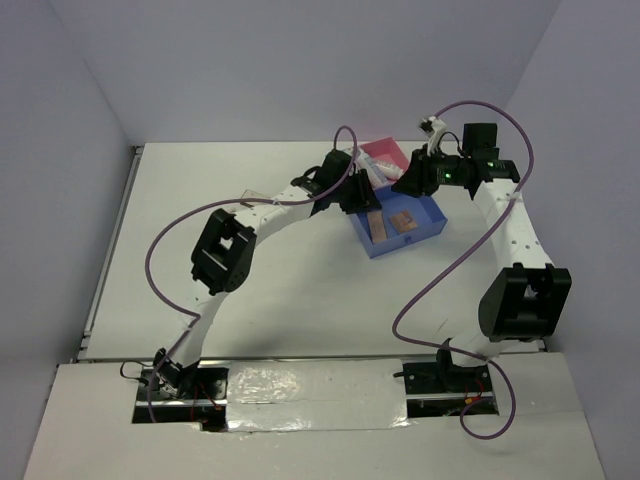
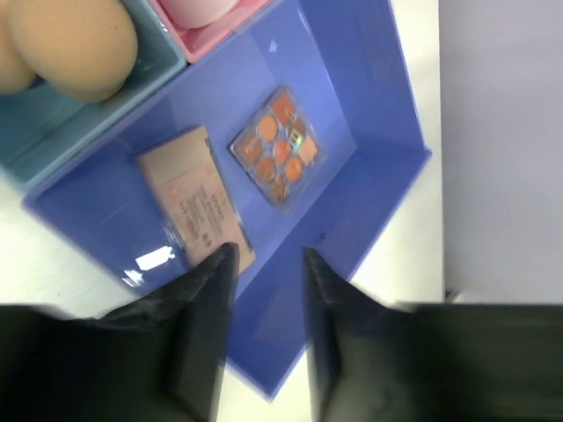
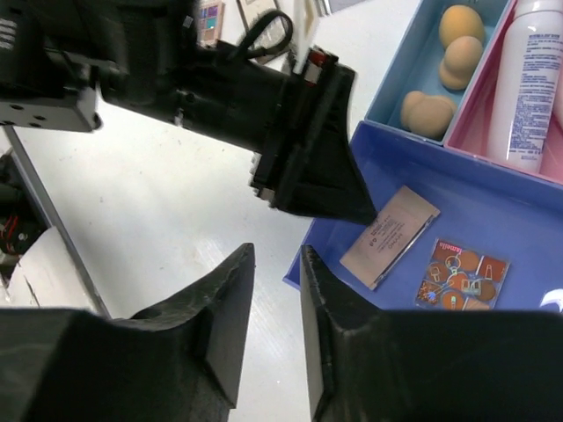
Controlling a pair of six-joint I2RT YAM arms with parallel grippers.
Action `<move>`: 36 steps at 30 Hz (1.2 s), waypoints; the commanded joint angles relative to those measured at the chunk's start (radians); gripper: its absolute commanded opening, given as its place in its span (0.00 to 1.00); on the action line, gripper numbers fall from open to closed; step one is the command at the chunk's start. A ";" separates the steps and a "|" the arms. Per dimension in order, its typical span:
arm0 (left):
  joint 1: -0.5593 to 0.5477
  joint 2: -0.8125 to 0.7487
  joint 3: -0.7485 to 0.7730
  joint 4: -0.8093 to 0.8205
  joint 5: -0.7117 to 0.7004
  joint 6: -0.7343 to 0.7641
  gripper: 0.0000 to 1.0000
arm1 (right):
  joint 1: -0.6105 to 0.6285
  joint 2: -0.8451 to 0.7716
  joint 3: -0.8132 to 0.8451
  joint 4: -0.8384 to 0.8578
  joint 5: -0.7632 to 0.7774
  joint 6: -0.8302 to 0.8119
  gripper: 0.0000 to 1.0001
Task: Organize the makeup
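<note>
Above blue compartment (image 2: 369, 114), my left gripper (image 2: 269, 253) hovering half-open, empty; risking clipping tan palette (image 2: 189, 198), crowding narrowly parted right gripper (image 3: 276, 255).

A divided tray (image 1: 404, 246) (image 2: 380, 105) (image 3: 528, 207) sits just right of centre on the white tabletop (image 1: 280, 300) (image 3: 176, 202): one large blue compartment, with a pale blue and a pink one behind. A shiny strip (image 1: 310, 400) lines the near edge.

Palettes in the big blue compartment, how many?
2. A tan rectangular palette and a square palette of orange pans lie flat side by side, apart, in the blue compartment. The left gripper hides part of it, so another could be there.
</note>
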 commanded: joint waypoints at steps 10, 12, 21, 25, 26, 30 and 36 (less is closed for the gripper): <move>0.132 -0.609 -0.483 0.080 -0.114 0.244 0.00 | 0.039 0.075 0.227 -0.148 0.033 -0.076 0.29; 0.178 -0.688 -0.616 0.094 -0.113 0.266 0.00 | 0.128 0.119 0.262 -0.192 0.097 -0.096 0.30; 0.370 -1.087 -1.005 -0.012 -0.226 0.324 0.00 | 0.407 0.394 0.532 -0.315 0.360 -0.169 0.59; 0.399 -1.266 -1.094 -0.079 -0.303 0.311 0.11 | 0.515 0.555 0.668 -0.316 0.493 -0.103 0.70; 0.407 -1.292 -1.114 -0.113 -0.320 0.306 0.24 | 0.526 0.614 0.693 -0.300 0.534 -0.083 0.73; 0.411 -1.377 -1.125 -0.216 -0.380 0.275 0.52 | 0.576 0.731 0.805 -0.253 0.619 0.005 0.81; 0.413 -1.464 -1.161 -0.294 -0.407 0.211 0.57 | 0.607 0.873 0.937 -0.220 0.657 0.045 0.93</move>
